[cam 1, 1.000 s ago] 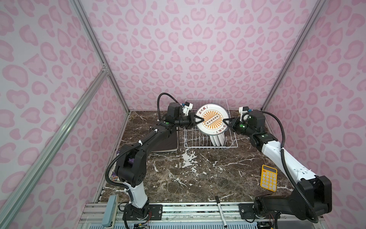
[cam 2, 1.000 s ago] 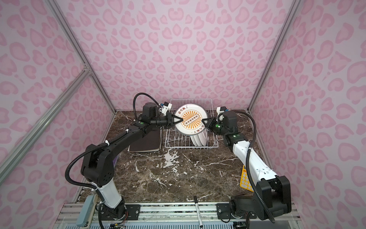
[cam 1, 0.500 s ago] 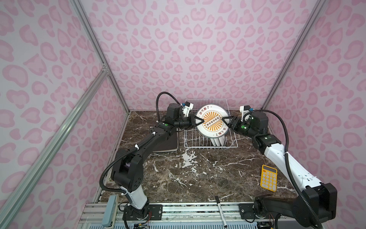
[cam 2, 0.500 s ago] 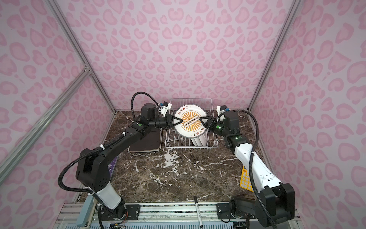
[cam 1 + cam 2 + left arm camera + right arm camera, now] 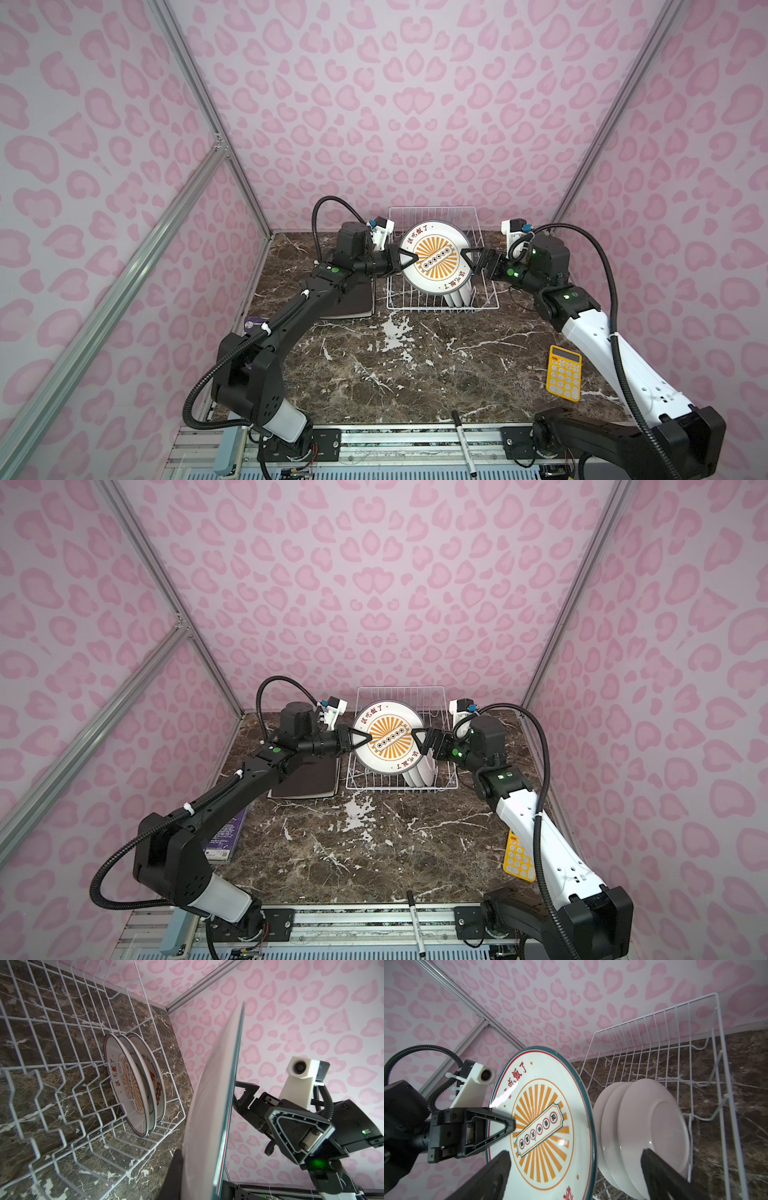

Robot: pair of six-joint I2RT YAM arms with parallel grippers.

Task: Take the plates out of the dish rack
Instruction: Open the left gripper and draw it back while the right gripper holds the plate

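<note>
Top view: sunburst plate (image 5: 434,259) upright above dish rack (image 5: 415,308); my left jaws clamp its rim.
Left wrist: other plates (image 5: 135,1084) stand slotted in the rack.
Right wrist: my right jaws spread wide, straddling the opposite rim. Best to back straight out without brushing it.

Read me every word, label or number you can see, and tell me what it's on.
"該吃飯了": red, on the lifted sunburst plate rim.
"The Moment": rear plate in the dish rack; word before it partly hidden.
Sunburst banner characters, yellow calculator keys, purple book print: too small to read.
</note>
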